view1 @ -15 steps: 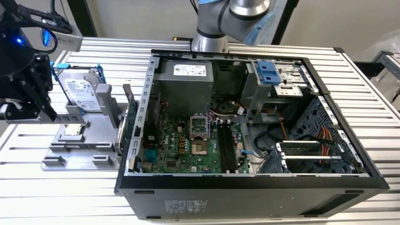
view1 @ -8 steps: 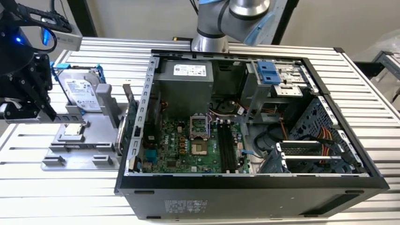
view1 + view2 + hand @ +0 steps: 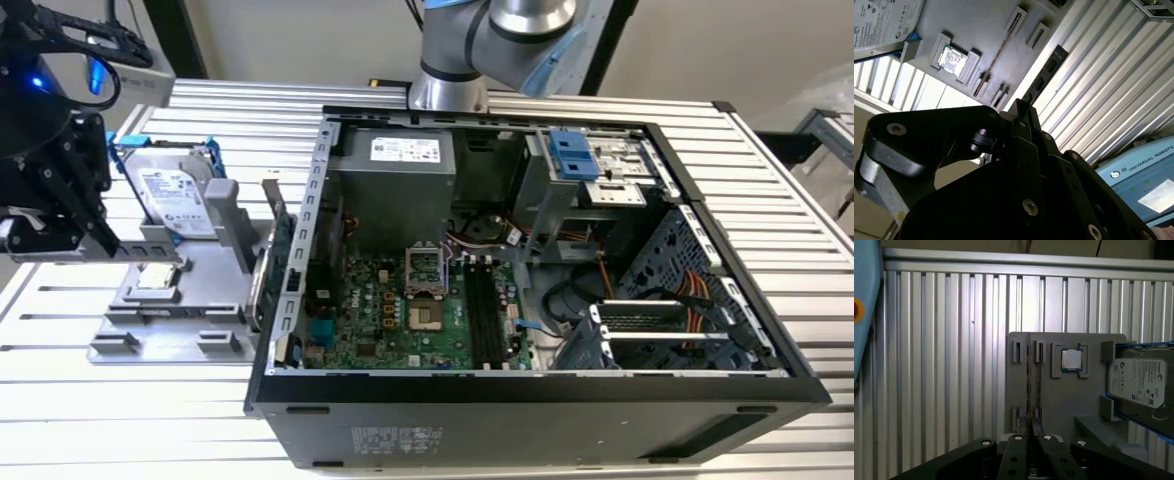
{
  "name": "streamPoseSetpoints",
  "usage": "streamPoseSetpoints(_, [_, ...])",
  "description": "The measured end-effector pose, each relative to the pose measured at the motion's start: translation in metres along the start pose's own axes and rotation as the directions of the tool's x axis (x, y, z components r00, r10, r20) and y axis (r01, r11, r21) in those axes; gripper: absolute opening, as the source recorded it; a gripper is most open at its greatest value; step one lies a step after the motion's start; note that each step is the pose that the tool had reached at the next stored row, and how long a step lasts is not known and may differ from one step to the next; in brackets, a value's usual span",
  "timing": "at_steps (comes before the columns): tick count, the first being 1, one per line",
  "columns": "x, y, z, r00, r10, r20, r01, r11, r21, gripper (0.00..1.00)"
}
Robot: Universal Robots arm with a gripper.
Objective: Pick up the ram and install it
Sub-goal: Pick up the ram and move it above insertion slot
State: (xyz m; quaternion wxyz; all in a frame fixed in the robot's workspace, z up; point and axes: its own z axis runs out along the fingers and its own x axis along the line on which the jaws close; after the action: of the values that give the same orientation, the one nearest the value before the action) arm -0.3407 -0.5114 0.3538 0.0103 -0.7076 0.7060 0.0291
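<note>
First wrist view shows my pincer (image 3: 1030, 436) clenched on a ram stick above the tray (image 3: 1066, 402), so I think it needs carrying to the computer's slot.

Exterior view: high up, angled down over the computer case (image 3: 534, 300) on the slatted surface (image 3: 134, 420), mid range. First wrist view faces straight down at the tray (image 3: 1064, 405). Second wrist view looks obliquely past the closed jaws. All three share tray, hard drive (image 3: 1139, 382), chip (image 3: 1071, 360).
</note>
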Motion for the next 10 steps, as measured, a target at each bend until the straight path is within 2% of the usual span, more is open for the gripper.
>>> streamPoseSetpoints(10, [-0.0002,0.0,-0.0028,1.0,0.0,-0.0009,0.0,1.0,0.0,0.0])
